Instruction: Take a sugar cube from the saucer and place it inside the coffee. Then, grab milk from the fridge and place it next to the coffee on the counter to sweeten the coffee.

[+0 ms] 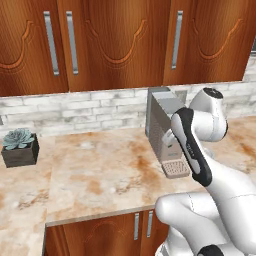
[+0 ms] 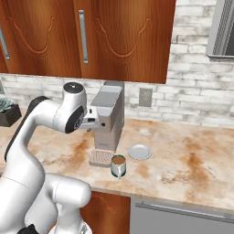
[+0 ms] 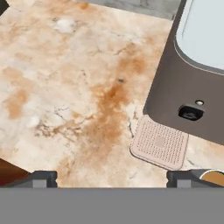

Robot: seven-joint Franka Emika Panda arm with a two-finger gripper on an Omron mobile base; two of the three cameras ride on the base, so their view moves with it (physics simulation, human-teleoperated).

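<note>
Coffee [image 2: 118, 165]: near counter [image 2: 192, 164] edge; saucer [image 2: 140, 151] just right, looks bare, so sugar step seems finished. Gripper [image 3: 111, 177]: jaws apart, empty. Milk fetch remains.

I see the counter [image 2: 192, 160] as polished beige stone w/ rusty blotches, smooth, slight sheen. Above it, cabinets [image 2: 123, 36] look like glossy reddish wood w/ brushed steel handles [image 2: 82, 36]; wall behind it is rough matt grey brick [image 2: 192, 91]. On counter: matt grey coffee machine [image 2: 109, 116] w/ perforated pinkish drip tray [image 3: 159, 142], plain glazed white saucer [image 2: 140, 151].
</note>
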